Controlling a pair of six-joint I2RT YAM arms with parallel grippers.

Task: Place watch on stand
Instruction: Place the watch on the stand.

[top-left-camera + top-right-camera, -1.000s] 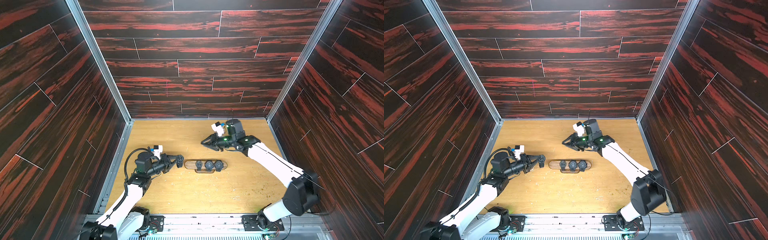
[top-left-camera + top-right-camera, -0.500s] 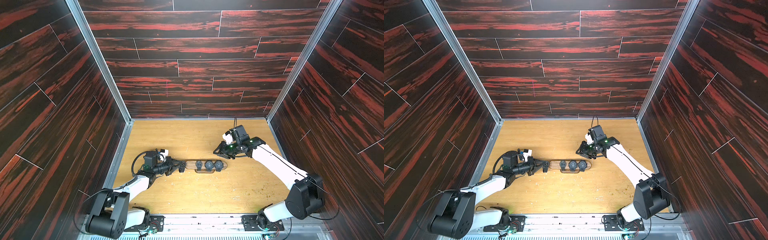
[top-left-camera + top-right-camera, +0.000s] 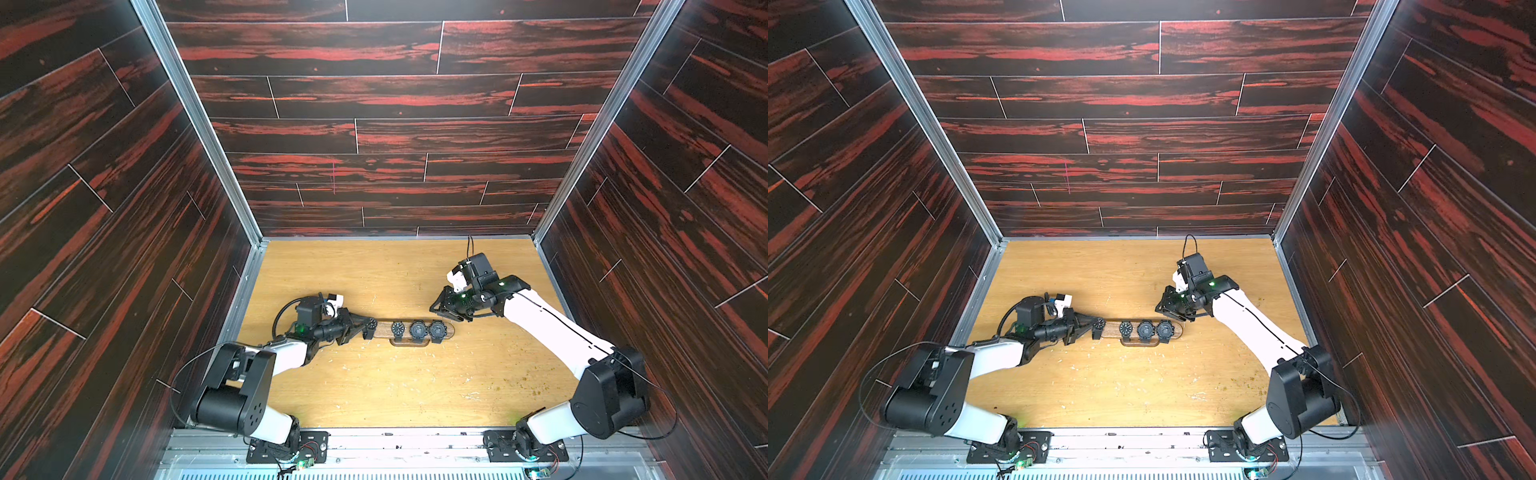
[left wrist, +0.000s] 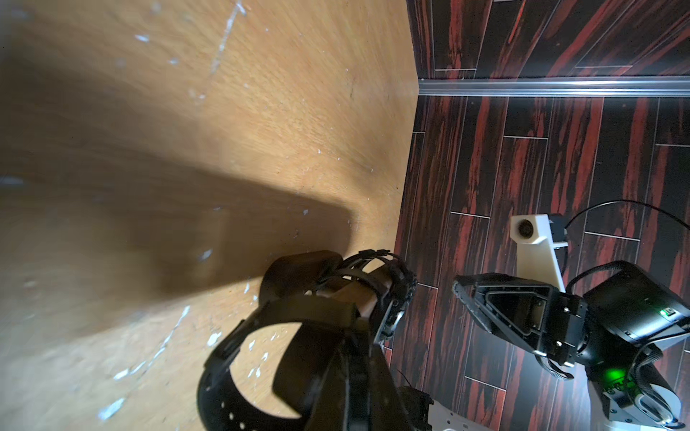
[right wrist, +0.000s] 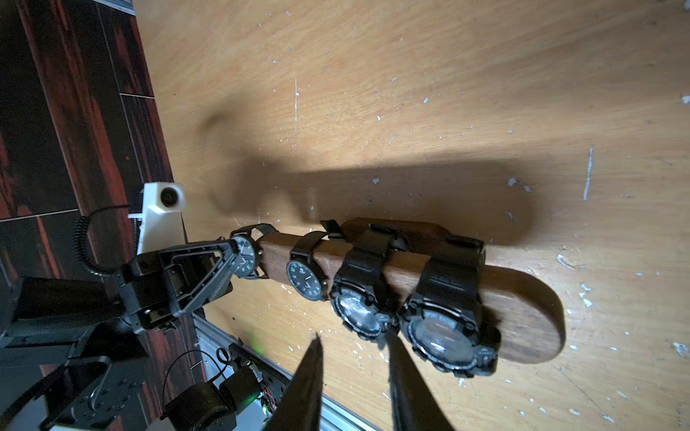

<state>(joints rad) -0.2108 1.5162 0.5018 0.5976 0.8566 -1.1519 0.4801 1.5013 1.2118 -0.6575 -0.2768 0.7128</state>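
Your left gripper [image 3: 364,325] is clamped on the watch [image 3: 369,332] at the 9 o'clock end of the stand [image 3: 383,328]. Your right gripper [image 3: 435,308] hangs with jaws apart and empty near the 3 o'clock end. If the watch's loop snags there, the unbraced stand may slide or tip.

Top views: stereo pr, high overhead, angled down, far; both show whole counter [image 3: 374,395]. L wrist cam: behind left end effector [image 3: 365,326], close, low. R wrist cam: behind right end effector [image 5: 353,337], close. Both wrist views share stand [image 5: 522,298].
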